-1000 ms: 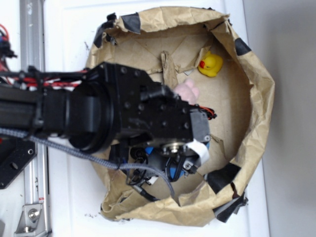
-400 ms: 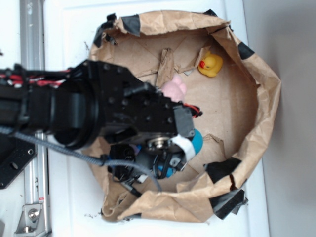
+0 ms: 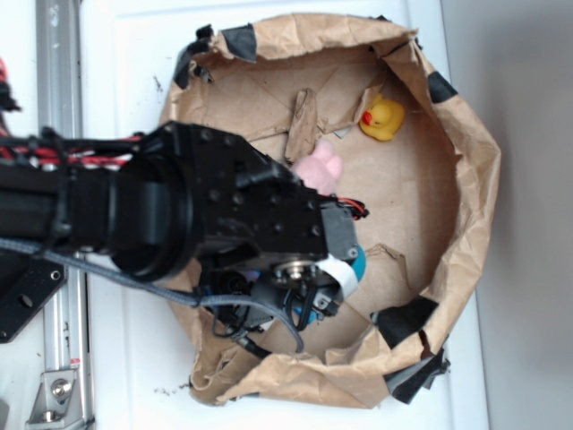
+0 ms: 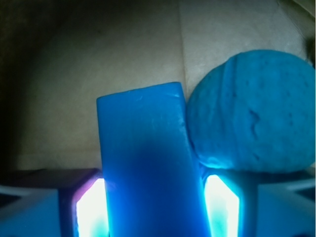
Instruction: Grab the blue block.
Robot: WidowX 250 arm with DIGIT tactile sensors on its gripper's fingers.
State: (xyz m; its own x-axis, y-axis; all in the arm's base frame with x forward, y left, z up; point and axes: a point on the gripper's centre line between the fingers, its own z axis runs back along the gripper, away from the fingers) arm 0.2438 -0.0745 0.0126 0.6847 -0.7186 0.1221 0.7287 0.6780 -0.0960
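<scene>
The blue block (image 4: 143, 163) is a flat, long bright-blue piece that fills the middle of the wrist view and stands between my two fingers. Both lit pads (image 4: 91, 207) press against its sides, so my gripper (image 4: 155, 207) is shut on it. A round textured blue ball (image 4: 252, 113) touches the block's right edge. In the exterior view my gripper (image 3: 304, 300) points down into the brown paper nest, and the arm hides nearly all of the block. Part of the ball (image 3: 357, 265) peeks out beside the wrist.
A crumpled brown paper wall (image 3: 466, 179) with black tape patches (image 3: 403, 321) rings the working area. A yellow duck (image 3: 383, 116) sits at the far side and a pink toy (image 3: 320, 166) lies just beyond the wrist. A metal rail (image 3: 58, 63) runs along the left.
The arm has shifted left from a second ago, uncovering part of the blue ball. The paper wall has changed shape slightly. The wrist then settled a little lower.
</scene>
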